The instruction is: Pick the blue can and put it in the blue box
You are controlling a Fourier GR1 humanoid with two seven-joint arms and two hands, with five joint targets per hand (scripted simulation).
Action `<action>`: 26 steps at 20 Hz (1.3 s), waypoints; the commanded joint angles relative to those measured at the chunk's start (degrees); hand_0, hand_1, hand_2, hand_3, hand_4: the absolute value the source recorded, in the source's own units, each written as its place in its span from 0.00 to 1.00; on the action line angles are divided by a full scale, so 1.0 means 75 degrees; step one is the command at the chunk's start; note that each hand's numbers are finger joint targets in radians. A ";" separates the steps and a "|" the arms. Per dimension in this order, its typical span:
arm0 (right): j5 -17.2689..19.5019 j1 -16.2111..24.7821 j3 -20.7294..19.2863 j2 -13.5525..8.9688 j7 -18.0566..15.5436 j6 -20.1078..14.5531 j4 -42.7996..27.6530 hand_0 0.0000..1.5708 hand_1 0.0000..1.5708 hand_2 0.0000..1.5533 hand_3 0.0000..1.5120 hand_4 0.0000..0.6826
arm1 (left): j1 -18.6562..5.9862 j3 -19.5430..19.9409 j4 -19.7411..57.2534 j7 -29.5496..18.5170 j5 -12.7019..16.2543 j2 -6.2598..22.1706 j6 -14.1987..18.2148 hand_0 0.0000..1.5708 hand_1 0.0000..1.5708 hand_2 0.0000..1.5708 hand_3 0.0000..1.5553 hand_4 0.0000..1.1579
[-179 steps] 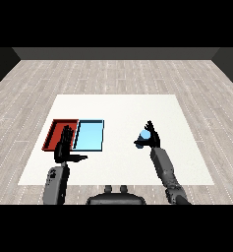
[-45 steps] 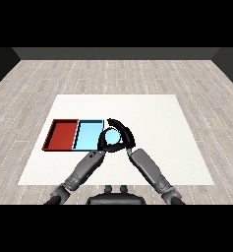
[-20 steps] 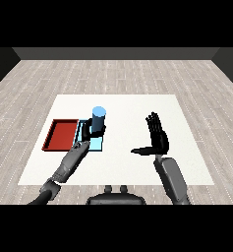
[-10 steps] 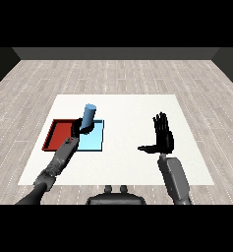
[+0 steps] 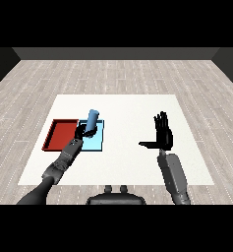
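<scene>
- The blue can [image 5: 92, 119] is held by the left hand [image 5: 82, 131] over the light blue tray [image 5: 95, 141], leaning a little with its top toward the right and away from the robot.
- The fingers of the left hand curl round the lower part of the can; whether the can's base touches the tray floor cannot be told.
- The light blue tray lies on the white tabletop [image 5: 128, 108], and the bare part of its floor near the robot shows nothing lying in it.
- The red tray [image 5: 61, 135] sits just beside it on the left, the two touching along one edge; nothing lies inside the red one.
- The left forearm [image 5: 59, 165] reaches in from the lower left, crossing the near edge of the trays.
- The right hand [image 5: 162, 135] is raised well to the right of both trays, fingers straight and spread, thumb sticking out toward the left, holding nothing.
</scene>
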 commanded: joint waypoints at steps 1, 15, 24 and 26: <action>0.0012 0.0183 -0.0119 -0.0008 0.0034 -0.0062 -0.0005 0.00 0.00 0.00 0.00 0.00 | 0.0098 0.0299 0.0732 -0.0185 0.0091 0.0012 -0.0172 0.78 0.78 0.75 0.73 0.79; 0.0027 0.0307 -0.0094 -0.0036 -0.0019 0.0308 -0.0501 0.00 0.00 0.00 0.00 0.00 | -0.0499 0.0396 0.0931 0.0569 -0.0070 0.0369 0.0509 0.00 0.00 0.00 0.00 0.00; 0.0193 0.0384 -0.0036 -0.0264 0.0080 0.0459 -0.0499 0.00 0.00 0.00 0.00 0.00 | 0.0011 0.1364 -0.1943 -0.3233 0.0902 -0.0007 -0.0398 0.00 0.00 0.00 0.00 0.00; 0.0247 0.0674 0.0139 -0.0186 0.0216 0.0396 -0.0666 0.00 0.00 0.00 0.00 0.00 | 0.0083 0.1121 -0.2424 -0.3524 0.0847 -0.0173 -0.1255 0.00 0.00 0.00 0.00 0.00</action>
